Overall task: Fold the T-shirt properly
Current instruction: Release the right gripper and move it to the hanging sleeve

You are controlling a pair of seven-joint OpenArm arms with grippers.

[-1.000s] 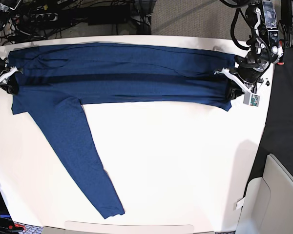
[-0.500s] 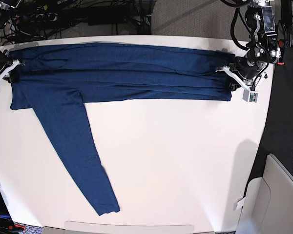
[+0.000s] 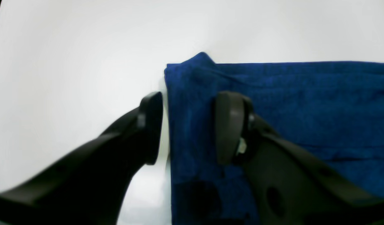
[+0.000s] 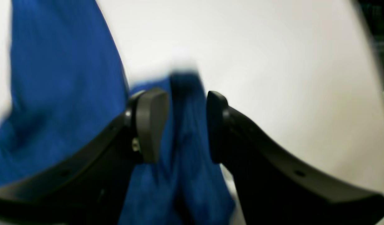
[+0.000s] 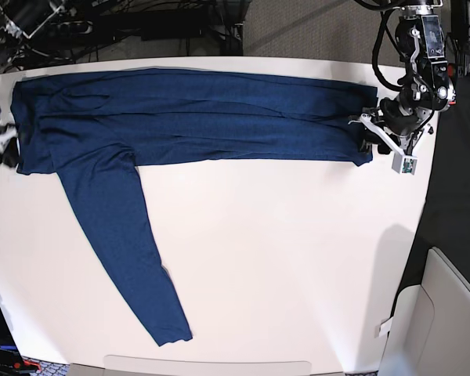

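White bench [image 5: 282, 258] beneath, the T-shirt [image 5: 219, 133] lies under and between both pincers, the left pincer [image 3: 189, 128] and right pincer [image 4: 182, 125] apart; each should lift straight clear so the folded edge stays flat.

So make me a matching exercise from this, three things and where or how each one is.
1. T-shirt
2. left gripper
3. right gripper

A. open, at the shirt's end on the base view's left
B. dark blue, with one sleeve stretching toward the base view's bottom edge
C. open, at the shirt's end on the base view's right

Pairs: 1-B, 2-C, 3-A
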